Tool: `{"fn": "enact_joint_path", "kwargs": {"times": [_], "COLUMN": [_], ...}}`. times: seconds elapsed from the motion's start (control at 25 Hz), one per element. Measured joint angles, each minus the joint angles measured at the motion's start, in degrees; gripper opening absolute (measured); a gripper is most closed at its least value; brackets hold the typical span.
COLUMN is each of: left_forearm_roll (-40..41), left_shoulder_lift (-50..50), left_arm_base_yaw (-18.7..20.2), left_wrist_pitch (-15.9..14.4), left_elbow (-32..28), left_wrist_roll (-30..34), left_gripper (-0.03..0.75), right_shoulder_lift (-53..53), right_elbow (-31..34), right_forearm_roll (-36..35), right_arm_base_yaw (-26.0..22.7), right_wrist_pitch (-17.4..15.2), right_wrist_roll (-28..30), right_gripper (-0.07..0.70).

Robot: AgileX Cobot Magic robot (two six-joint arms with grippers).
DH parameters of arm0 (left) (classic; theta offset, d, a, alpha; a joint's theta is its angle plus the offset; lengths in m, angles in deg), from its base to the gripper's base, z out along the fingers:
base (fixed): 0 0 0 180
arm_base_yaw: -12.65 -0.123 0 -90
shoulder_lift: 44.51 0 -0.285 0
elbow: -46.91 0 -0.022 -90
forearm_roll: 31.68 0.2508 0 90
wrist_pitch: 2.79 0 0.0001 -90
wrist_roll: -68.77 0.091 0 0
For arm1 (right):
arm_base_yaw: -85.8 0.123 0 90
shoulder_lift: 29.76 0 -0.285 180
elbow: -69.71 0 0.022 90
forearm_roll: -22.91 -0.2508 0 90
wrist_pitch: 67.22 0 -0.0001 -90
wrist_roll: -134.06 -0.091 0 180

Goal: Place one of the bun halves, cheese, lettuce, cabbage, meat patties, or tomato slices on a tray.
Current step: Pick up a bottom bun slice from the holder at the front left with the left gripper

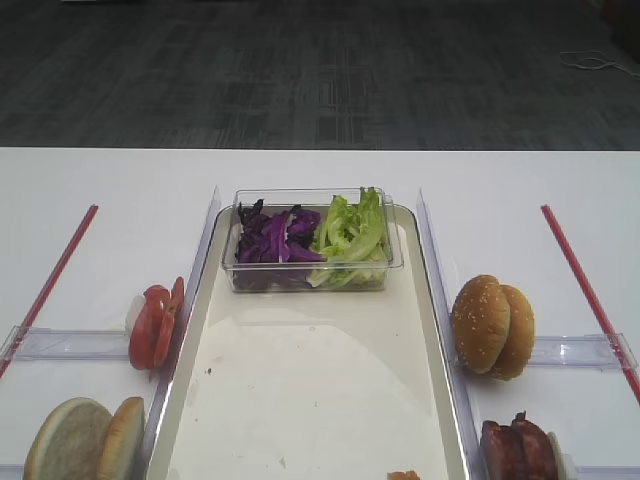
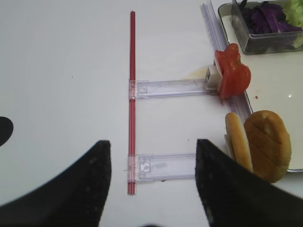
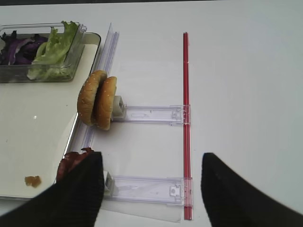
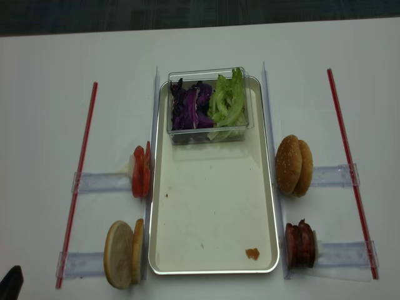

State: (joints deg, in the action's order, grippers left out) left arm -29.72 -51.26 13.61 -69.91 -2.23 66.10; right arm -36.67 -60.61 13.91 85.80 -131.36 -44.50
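Both hands hung spread over bare tabletop (image 4: 50, 75), left hand (image 2: 151, 184) near the bun halves (image 2: 258, 144), right hand (image 3: 151, 189) by the patties (image 3: 71, 163); tomato slices (image 2: 232, 75) beyond; tray (image 4: 212, 206) held cabbage (image 4: 189, 106) and lettuce (image 4: 228, 100) far off

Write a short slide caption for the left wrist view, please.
Open left gripper above the table, facing tomato slices and bun halves beside the tray.

The long silver tray (image 4: 212, 206) runs near to far, mid-table. At its far end purple cabbage (image 4: 187, 105) lies left of frilly lettuce (image 4: 228, 100). Left, on edge: tomato slices (image 4: 140, 171), nearer the bun halves (image 4: 122, 253). Near right: meat patties (image 4: 300, 244).
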Motion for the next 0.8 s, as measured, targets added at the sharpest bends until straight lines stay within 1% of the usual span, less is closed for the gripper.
{"fn": "enact_joint_path", "kwargs": {"times": [0.8], "left_forearm_roll": [0.00], "left_shoulder_lift": [0.00], "left_arm_base_yaw": [0.00], "left_wrist_pitch": [0.00], "left_elbow": [0.00], "left_wrist_roll": [0.00], "left_gripper": [0.410], "right_shoulder_lift": [0.00], "right_elbow": [0.00], "right_forearm_roll": [0.00], "right_arm_base_yaw": [0.00], "right_wrist_pitch": [0.00], "right_wrist_roll": [0.00], "right_gripper": [0.454]}}
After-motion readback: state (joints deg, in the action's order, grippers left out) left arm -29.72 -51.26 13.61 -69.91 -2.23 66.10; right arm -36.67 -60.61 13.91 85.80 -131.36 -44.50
